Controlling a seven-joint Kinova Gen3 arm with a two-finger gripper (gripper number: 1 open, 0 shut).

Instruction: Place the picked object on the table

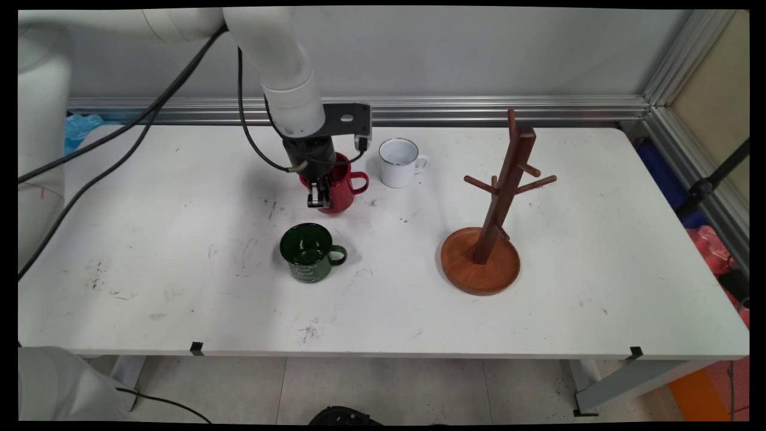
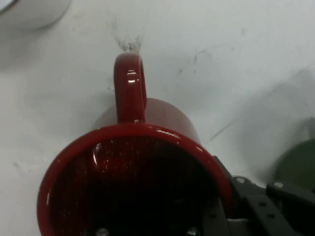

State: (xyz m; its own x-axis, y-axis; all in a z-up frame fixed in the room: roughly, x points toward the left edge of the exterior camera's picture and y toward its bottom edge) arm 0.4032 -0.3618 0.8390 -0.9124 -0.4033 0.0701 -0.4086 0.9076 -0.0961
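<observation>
Now tool clenched on rim of red mug, one finger inside, one outside; mug upright on surface, green mug near.

Main view: high over the near side, looking down across the table to the wall. Hand view: close, straight down. Shared: red mug.

Red enamel mug stands mid-table, white enamel mug just right and behind it; dark green enamel mug in front. Brown wooden mug tree well apart, right.
</observation>
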